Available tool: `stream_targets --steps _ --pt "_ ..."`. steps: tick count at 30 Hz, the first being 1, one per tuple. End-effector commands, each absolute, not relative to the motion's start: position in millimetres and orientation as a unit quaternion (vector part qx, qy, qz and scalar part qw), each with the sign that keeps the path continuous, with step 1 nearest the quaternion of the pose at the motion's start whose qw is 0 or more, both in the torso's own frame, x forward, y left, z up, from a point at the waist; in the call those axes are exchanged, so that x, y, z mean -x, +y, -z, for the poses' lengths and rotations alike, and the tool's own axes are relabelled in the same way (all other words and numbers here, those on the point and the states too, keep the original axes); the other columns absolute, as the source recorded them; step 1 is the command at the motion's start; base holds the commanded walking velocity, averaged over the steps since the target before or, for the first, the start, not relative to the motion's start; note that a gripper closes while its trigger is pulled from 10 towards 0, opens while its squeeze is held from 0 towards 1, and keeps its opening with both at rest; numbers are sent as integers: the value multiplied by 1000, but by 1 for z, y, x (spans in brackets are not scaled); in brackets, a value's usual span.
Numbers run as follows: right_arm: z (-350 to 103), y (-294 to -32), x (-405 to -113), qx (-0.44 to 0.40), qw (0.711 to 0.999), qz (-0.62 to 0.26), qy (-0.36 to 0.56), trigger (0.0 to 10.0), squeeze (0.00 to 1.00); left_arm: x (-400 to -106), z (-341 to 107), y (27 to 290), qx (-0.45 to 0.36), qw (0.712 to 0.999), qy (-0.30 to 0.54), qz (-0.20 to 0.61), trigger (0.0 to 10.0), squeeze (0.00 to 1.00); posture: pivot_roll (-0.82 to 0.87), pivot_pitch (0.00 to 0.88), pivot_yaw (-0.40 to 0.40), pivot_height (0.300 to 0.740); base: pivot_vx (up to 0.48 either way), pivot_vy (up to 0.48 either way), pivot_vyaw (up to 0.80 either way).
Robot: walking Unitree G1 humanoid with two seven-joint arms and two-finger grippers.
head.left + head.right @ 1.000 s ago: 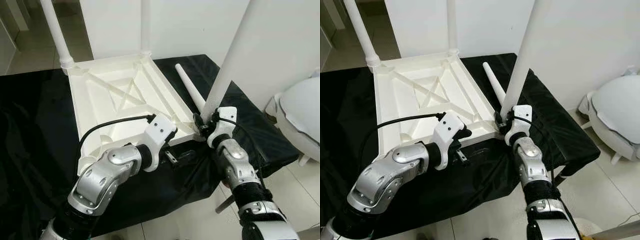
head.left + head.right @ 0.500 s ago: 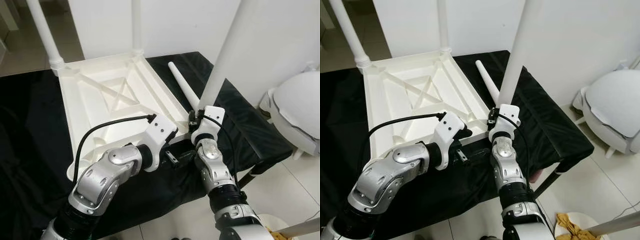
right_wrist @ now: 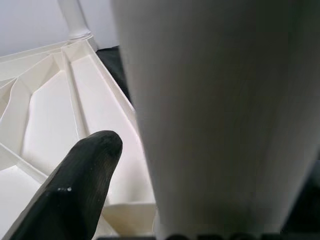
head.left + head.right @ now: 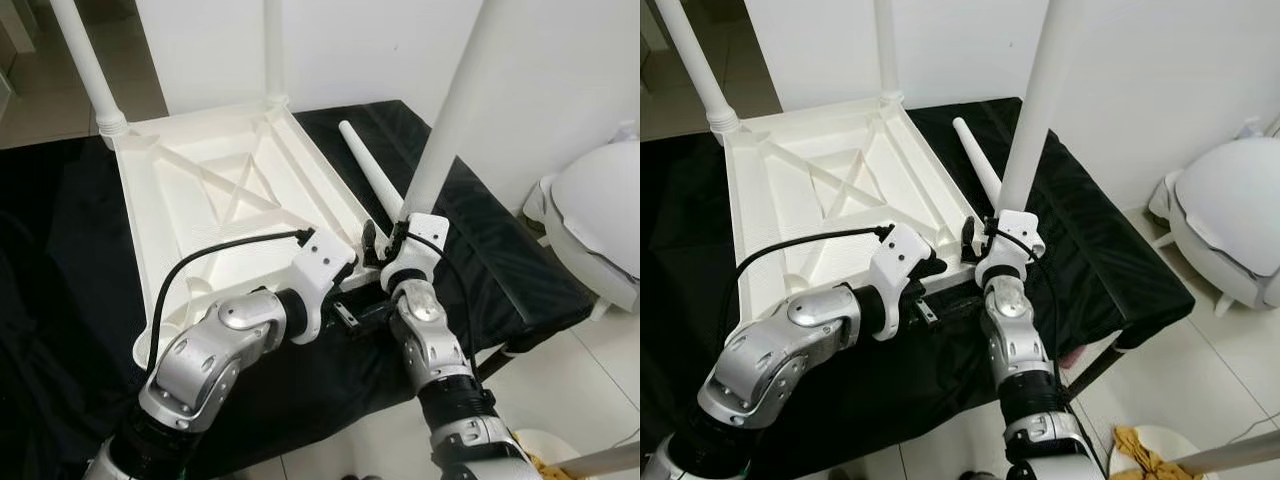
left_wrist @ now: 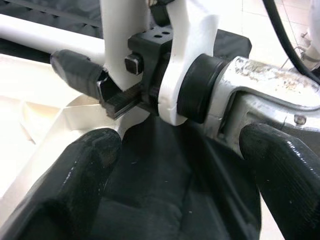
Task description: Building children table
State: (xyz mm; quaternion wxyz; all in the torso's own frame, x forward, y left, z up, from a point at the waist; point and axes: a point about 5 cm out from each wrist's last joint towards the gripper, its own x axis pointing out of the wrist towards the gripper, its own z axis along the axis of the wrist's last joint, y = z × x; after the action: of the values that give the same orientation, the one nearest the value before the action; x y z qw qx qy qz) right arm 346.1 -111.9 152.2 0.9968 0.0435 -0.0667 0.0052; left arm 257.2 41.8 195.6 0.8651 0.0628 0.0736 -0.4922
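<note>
The white table top (image 4: 200, 205) lies upside down on a black-covered table. Two white legs (image 4: 85, 60) (image 4: 274, 50) stand in its far corners. A third leg (image 4: 450, 110) stands tilted at the near right corner. My right gripper (image 4: 385, 238) sits open around its base, one finger (image 3: 75, 195) a little off the leg (image 3: 215, 100). Whether the base sits in the corner socket is hidden. A fourth leg (image 4: 368, 170) lies loose on the cloth beside the top. My left gripper (image 4: 365, 312) is open and holds nothing, just below that near right corner, facing my right wrist (image 5: 260, 90).
The black cloth (image 4: 520, 280) ends close to my right arm, with tiled floor beyond. A white rounded plastic object (image 4: 595, 220) stands on the floor at the right. A dish with a yellow rag (image 4: 1150, 450) is on the floor. A white wall stands behind.
My right arm has shifted left toward the near right corner with the upright leg. Its finger now stands out from the leg, where before it lay against it. My head view shifted slightly.
</note>
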Motion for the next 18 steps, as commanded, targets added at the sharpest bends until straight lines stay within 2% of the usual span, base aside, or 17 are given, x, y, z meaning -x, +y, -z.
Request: stream_targets --steps 1,2,3,13,18 --pt "-150 -114 -344 -32 997 -29 -68 10000 1000 -256 -194 41 -69 866 76 489 10000 0 -24 71 -13 740 0 0 0" --pt "-150 -118 -343 -23 997 -37 -68 10000 1000 -256 -194 41 -69 866 76 489 10000 0 -25 71 -14 740 0 0 0" --pt "-151 -122 -343 -18 996 -50 -70 10000 0 -256 -194 41 -69 866 76 490 10000 0 -25 70 -13 740 0 0 0" --pt "-158 -138 -340 6 986 -149 -80 10000 0 -257 -193 40 -71 864 77 493 10000 0 -33 61 -9 740 0 0 0" --pt "-156 -163 -339 47 970 -229 -67 10000 0 -257 -194 40 -73 862 75 496 10000 0 -36 54 -7 740 0 0 0"
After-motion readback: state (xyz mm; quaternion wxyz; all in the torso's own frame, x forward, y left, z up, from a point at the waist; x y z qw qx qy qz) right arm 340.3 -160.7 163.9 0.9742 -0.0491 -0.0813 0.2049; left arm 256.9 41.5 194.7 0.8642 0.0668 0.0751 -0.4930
